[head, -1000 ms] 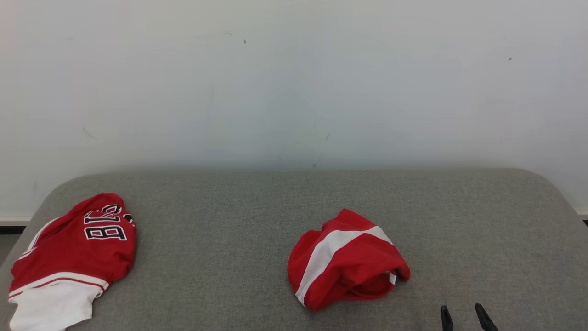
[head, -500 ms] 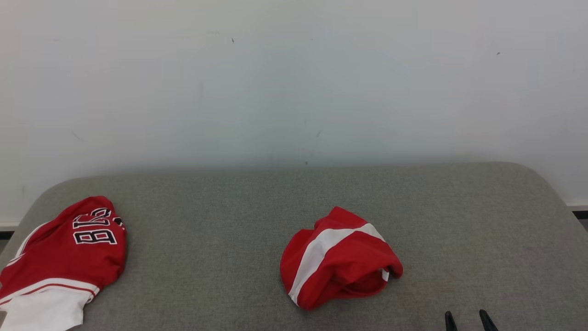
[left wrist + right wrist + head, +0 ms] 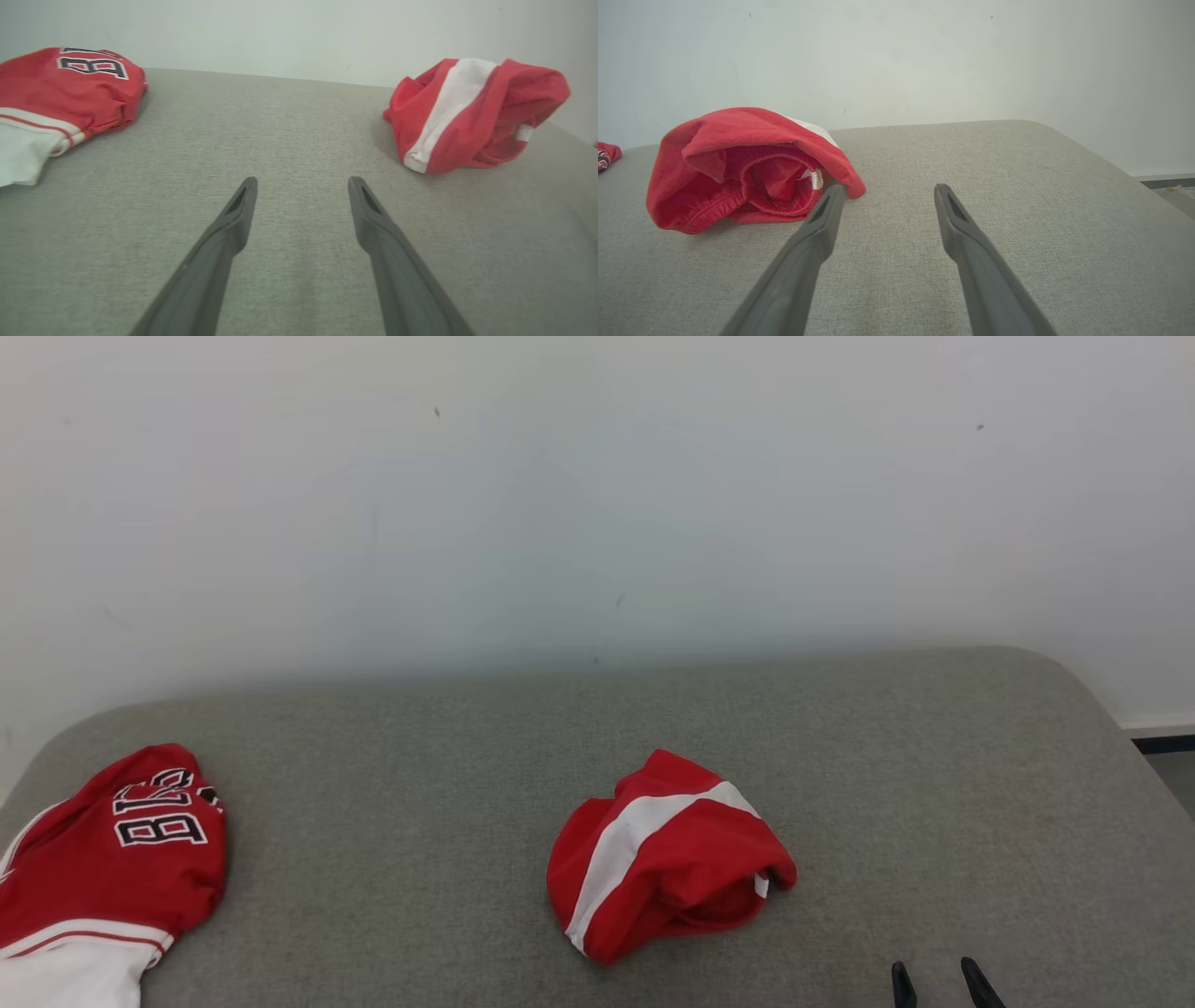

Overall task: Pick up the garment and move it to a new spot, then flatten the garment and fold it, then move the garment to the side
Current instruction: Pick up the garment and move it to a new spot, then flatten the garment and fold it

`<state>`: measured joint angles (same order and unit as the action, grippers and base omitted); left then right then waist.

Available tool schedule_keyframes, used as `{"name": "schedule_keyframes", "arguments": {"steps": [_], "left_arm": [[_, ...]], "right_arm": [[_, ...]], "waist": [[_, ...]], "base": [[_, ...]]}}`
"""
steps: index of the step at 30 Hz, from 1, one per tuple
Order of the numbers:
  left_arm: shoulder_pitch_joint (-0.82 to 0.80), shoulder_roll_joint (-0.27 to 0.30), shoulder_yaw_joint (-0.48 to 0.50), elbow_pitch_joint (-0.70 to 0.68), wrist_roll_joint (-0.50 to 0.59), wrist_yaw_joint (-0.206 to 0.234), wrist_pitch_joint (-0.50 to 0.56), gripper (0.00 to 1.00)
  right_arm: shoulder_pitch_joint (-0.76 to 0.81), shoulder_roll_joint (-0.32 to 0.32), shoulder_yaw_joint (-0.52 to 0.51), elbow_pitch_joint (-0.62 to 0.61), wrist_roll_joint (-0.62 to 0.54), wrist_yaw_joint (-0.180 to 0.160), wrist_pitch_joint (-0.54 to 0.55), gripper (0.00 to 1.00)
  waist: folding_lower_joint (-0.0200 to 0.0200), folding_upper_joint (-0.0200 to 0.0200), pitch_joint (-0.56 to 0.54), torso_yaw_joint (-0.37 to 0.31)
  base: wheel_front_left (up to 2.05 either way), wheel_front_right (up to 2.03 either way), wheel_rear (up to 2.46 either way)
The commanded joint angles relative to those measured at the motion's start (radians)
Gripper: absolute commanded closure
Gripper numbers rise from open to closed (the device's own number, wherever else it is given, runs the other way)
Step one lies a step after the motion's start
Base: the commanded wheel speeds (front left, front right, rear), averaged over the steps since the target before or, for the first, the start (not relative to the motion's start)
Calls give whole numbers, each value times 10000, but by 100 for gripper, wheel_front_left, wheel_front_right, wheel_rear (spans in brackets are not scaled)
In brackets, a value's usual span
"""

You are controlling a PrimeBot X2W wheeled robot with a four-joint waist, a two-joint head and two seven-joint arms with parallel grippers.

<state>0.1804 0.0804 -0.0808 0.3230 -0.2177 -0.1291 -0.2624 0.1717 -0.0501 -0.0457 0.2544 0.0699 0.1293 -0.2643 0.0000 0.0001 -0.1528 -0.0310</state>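
Head view has swung a little to the right over the last second. The right gripper (image 3: 938,982) keeps its place at the near edge, low on the right, while the shorts (image 3: 667,854), the jersey (image 3: 103,854) and the specks on the wall (image 3: 597,504) have all slid left together. So the camera turned and the cloth did not move.

For the task that means nothing is lifted yet, and I judge the first pick-up is still ahead.

The right gripper has its fingers spread wide with nothing between them. It sits low over the grey cushion (image 3: 934,756), aimed past the right-hand end of the shorts. In the right wrist view one fingertip seems to meet the red hem, though from that low angle I cannot say it touches, and the head view suggests a gap.

The left gripper (image 3: 302,183) is equally wide and empty. It is low over bare cushion and points between the two pieces of clothing.

Farther in, the shorts lie crumpled near the middle, white stripe up and waistband opening to the right. They are probably the garment meant. The jersey lies well apart at the left end, with the wall beyond.
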Motion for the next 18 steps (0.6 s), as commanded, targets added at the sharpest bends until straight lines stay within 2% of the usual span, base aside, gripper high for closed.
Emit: {"name": "schedule_keyframes", "arguments": {"steps": [1, 5, 10, 15, 17, 18], "left_arm": [[-302, -112, -582, 299, -174, -6, -18, 0], [-956, -200, -1606, 1159, -618, -4, -18, 0], [-1822, -290, -2024, 2204, -1095, 59, -18, 0], [-2627, -300, -2597, 2946, -1904, 351, -18, 0], [-2800, -300, -2741, 3037, -2020, 445, -18, 0], [-3074, -298, -3055, 3383, -2213, 684, -18, 0]], "right_arm": [[-80, -1, 59, 9, -14, 27, -18, 0], [-255, -1, 252, -61, -106, 27, 1, 0], [-369, 2, 307, -172, -168, 27, 36, 0], [-433, 0, 262, -261, -178, 27, 57, 0], [-428, -1, 245, -275, -161, 27, 57, 0], [-433, 2, 269, -274, -132, 27, 56, 0]], "waist": [[0, -1, 181, -370], [0, -1, 389, -1052], [0, -1, 588, -2013], [0, -1, 757, -2739], [0, -1, 778, -2826], [0, -1, 811, -2977]], "base": [[0, 0, 0], [0, 0, 0], [0, 0, 0], [0, 0, 0], [0, 0, 0], [0, 0, 0]]}}
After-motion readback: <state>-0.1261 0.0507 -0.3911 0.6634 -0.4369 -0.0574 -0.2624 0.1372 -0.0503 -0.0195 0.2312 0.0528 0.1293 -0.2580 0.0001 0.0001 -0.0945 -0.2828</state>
